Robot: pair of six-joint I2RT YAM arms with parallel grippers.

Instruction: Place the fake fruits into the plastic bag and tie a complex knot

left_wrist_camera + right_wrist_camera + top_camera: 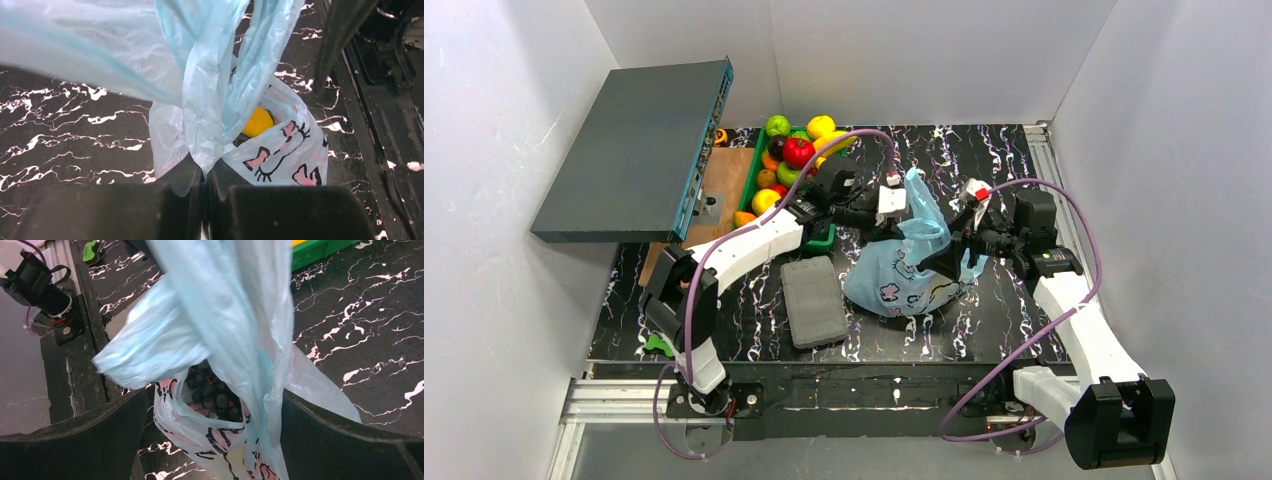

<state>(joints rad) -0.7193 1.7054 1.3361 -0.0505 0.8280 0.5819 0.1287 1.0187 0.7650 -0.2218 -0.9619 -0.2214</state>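
The light-blue plastic bag (902, 275) with cartoon faces stands mid-table, its handles (921, 205) pulled upward. My left gripper (876, 217) is shut on one handle strap (205, 125), its jaws pinching the plastic (206, 172). A yellow fruit (258, 121) shows inside the bag. My right gripper (948, 260) is open, and its wide-spread jaws straddle the bag's mouth (212, 440) without pinching it. Purple grapes (215, 392) lie inside. Another strap (235, 315) hangs between the right fingers (345, 440). More fake fruits (798, 152) lie in the tray. No knot is in view.
The green tray (822, 243) sits behind the left gripper. A grey ribbed case (814, 300) lies left of the bag. A large dark grey panel (634, 150) tilts over the far-left corner. White walls enclose the table. A small green piece (659, 345) lies at the front left.
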